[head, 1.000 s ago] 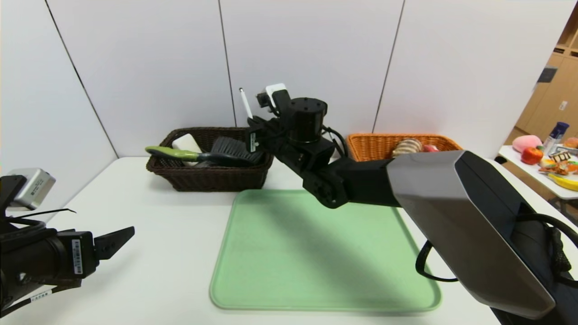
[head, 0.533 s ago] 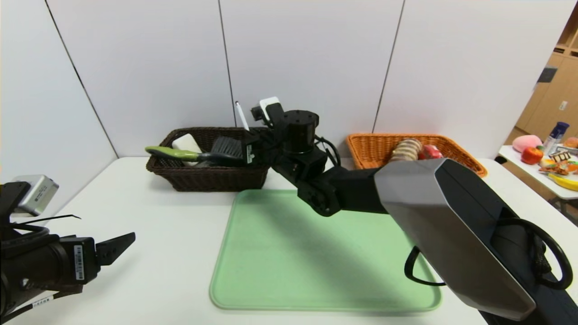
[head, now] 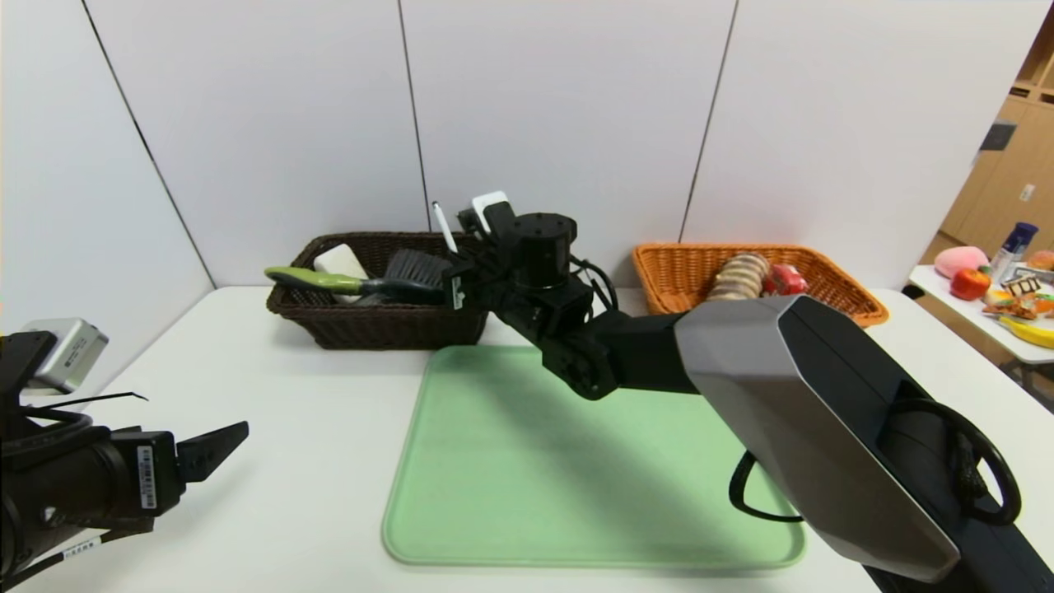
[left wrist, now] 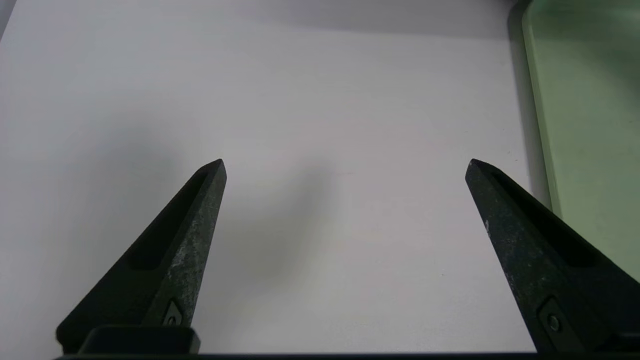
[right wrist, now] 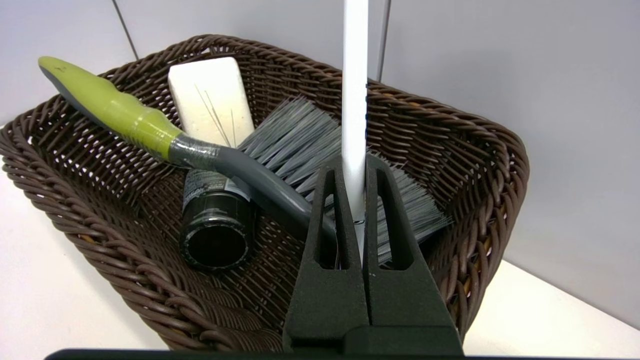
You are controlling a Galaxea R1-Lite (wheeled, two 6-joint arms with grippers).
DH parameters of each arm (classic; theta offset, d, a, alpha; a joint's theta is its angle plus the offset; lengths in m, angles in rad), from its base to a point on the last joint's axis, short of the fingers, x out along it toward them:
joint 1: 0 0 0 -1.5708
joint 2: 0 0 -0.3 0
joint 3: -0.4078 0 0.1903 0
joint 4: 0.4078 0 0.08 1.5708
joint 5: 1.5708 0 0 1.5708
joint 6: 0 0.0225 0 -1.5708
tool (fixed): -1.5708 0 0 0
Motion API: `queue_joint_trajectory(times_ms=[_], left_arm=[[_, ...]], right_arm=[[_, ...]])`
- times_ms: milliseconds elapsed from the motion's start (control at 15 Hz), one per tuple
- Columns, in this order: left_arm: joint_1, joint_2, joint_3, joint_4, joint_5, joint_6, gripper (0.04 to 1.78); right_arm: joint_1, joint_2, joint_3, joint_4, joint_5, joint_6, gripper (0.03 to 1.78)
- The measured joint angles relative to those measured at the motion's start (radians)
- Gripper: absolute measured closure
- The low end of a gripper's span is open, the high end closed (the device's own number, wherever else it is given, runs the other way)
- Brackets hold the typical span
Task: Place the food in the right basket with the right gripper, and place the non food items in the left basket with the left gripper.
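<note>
My right gripper [head: 461, 276] [right wrist: 354, 165] is shut on a white pen [head: 444, 226] [right wrist: 355, 90] and holds it over the right end of the dark brown basket [head: 325, 317] [right wrist: 100, 250]. That basket holds a green-handled brush [head: 329, 282] [right wrist: 120, 115], a white block [head: 339, 261] [right wrist: 210, 97] and a black jar [right wrist: 215, 230]. The orange basket [head: 675, 272] at the back right holds a striped bun [head: 739, 274] and a red item [head: 786, 280]. My left gripper [head: 222, 441] [left wrist: 345, 165] is open and empty, low over the table at the left.
A green tray [head: 576, 469] lies bare in the table's middle; its edge shows in the left wrist view [left wrist: 590, 125]. A side table [head: 988, 321] at the far right carries fruit and other items. White wall panels stand behind the baskets.
My right gripper has moved down with the pen, still above the brown basket's right end. The left arm has barely shifted.
</note>
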Motion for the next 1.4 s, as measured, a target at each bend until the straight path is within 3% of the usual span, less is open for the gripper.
queue_joint_trajectory(times_ms=[333,600,800,933,1133,1400], left_arm=[[0.0,0.0,-0.003,-0.002,0.0,0.001,0.13],[0.0,-0.008,-0.009,-0.007,0.0,0.001,0.13],[0.0,-0.017,-0.028,-0.064,-0.001,0.009,0.13],[0.0,-0.02,-0.055,-0.087,-0.002,0.016,0.13],[0.0,-0.02,-0.09,-0.091,0.001,0.056,0.13],[-0.003,-0.037,-0.098,-0.111,0.009,0.162,0.13]], right_arm=[[0.0,0.003,0.0,-0.01,-0.007,0.0,0.99],[-0.001,-0.014,0.0,-0.017,-0.014,0.0,0.64],[-0.026,-0.101,0.006,0.031,-0.071,-0.008,0.46],[-0.075,-0.214,0.046,0.142,-0.155,-0.036,0.38],[-0.2,-0.481,0.244,0.31,-0.241,-0.087,0.29],[-0.344,-0.949,0.737,0.398,-0.258,-0.119,0.22]])
